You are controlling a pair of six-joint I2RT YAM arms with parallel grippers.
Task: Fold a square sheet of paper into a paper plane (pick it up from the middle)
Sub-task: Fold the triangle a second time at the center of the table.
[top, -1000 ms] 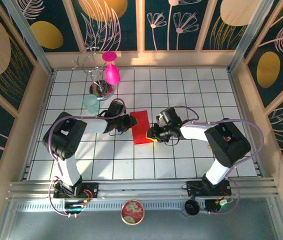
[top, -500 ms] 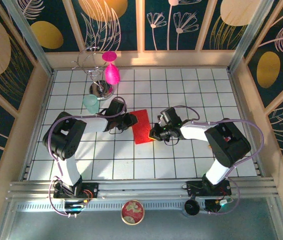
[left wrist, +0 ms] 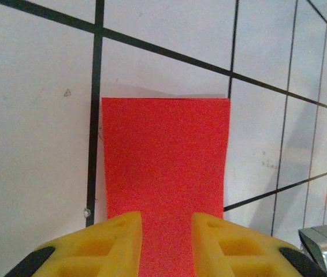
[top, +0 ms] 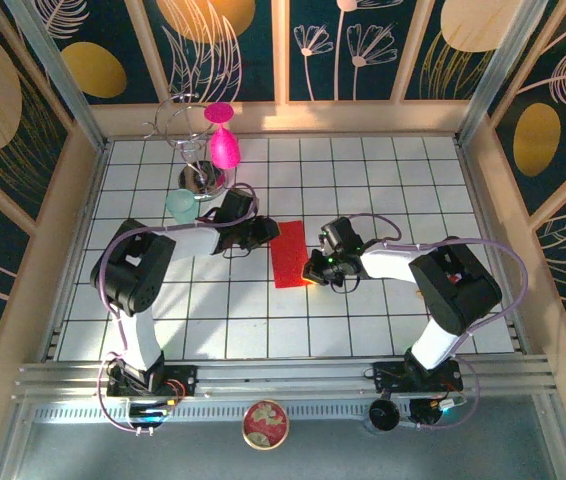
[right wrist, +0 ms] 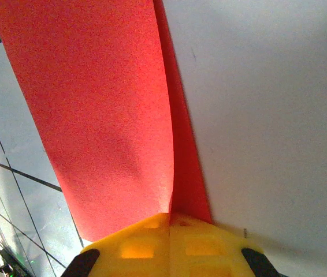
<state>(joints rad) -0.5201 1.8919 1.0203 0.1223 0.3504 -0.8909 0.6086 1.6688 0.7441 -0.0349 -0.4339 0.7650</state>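
— Where did we see the red sheet of paper point(top: 289, 255)?
— It lay folded over on the white tiled table point(top: 383, 180), nearer to us than the pink goblet point(top: 225, 148) and a bit to its right.
— Why was the right gripper point(right wrist: 169, 222) squeezed tight on it?
— We think it pinched only the upper layer at its corner to lift and fold it.
— And the left gripper point(left wrist: 166, 222)?
— Its yellow fingers point(left wrist: 111, 236) were spread apart at the paper's end closest to the goblet, with red showing between them. We guessed it was steadying that end.
— And the room?
— We saw dark walls point(top: 363, 50) with drawn leaves behind the goblet.
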